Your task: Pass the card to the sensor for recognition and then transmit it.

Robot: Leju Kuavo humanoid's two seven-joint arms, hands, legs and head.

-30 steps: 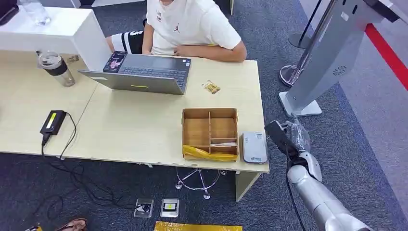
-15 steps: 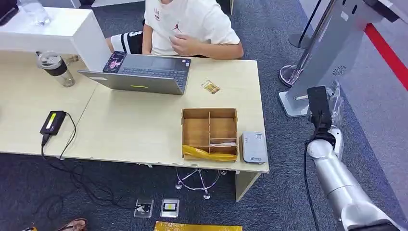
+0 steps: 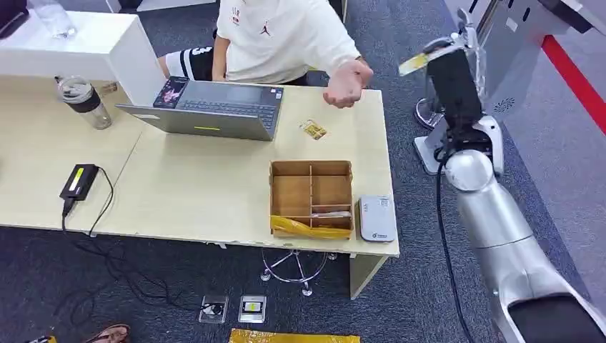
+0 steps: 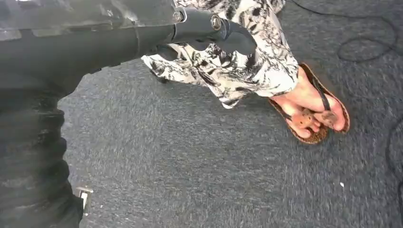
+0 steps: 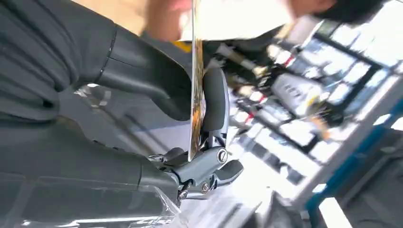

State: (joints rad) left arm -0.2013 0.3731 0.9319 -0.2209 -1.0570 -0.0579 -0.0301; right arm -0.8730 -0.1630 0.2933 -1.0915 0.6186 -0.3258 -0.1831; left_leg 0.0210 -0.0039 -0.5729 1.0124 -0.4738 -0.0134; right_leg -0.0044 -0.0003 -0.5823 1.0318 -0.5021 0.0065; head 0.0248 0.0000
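My right hand (image 3: 453, 80) is raised high beside the table's right side and pinches a thin yellowish card (image 3: 417, 64), which sticks out toward the seated person. The right wrist view has the card (image 5: 195, 90) edge-on between the grey thumb (image 5: 152, 80) and a finger (image 5: 215, 102). The person's closed hand (image 3: 348, 85) hovers over the table corner, a short way from the card. The grey-white card sensor (image 3: 377, 218) lies at the table's front right edge. My left hand (image 4: 209, 26) hangs over the carpet, holding nothing.
A divided cardboard box (image 3: 311, 196) sits beside the sensor, a laptop (image 3: 214, 107) further back. A grey kiosk stand (image 3: 493, 78) rises just right of my raised arm. A charger (image 3: 78, 180) and a bottle (image 3: 82, 100) are at the left. A person's sandalled foot (image 4: 311, 111) is near my left hand.
My right arm swung up high beside the table's right side, carrying the card. The person's hand lifted off the table toward it.
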